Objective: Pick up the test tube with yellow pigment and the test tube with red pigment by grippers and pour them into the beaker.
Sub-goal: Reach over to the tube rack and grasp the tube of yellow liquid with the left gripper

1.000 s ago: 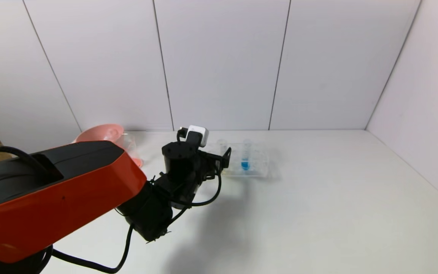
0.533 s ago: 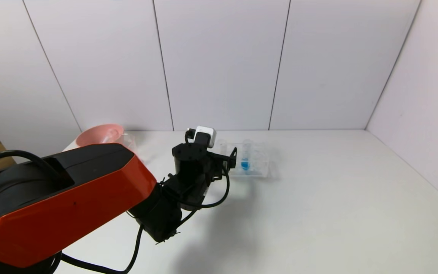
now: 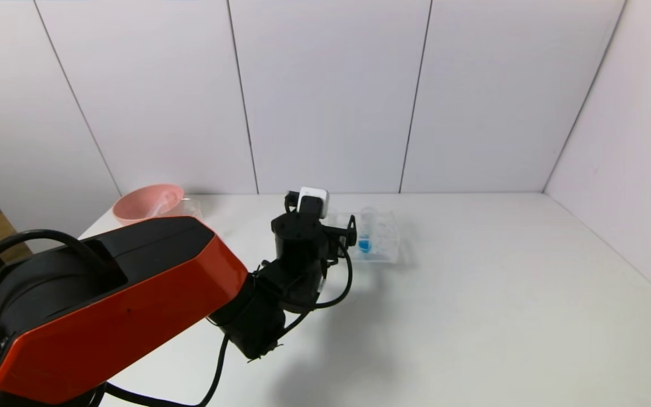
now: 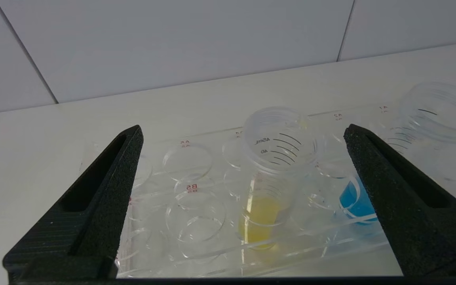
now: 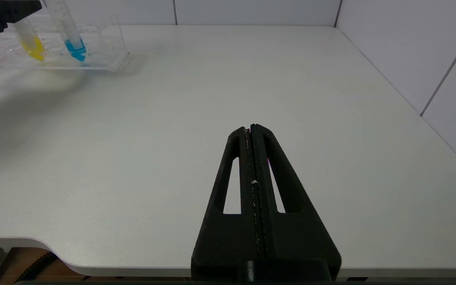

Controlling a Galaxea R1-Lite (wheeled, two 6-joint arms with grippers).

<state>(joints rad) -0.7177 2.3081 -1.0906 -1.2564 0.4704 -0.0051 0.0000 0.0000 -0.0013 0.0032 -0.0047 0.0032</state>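
Hovering at the clear rack [image 3: 379, 237], my left gripper [image 4: 244, 134] has its fingers [image 4: 105, 174] wide apart around the upright yellow tube [image 4: 269, 174], not touching it. I see the blue tube [image 4: 418, 146] just beside it. My right gripper [image 5: 250, 128] sits over bare worktop [image 5: 172, 118], fingers together.

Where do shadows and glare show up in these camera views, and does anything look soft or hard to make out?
Head view: the left arm casts a broad soft shadow on the table. Left wrist view: the open left hand looms dark, while the clear tube rack nearly melts into the white surface. Right wrist view: a soft shadow lies beside the rack; the right hand is crisp.
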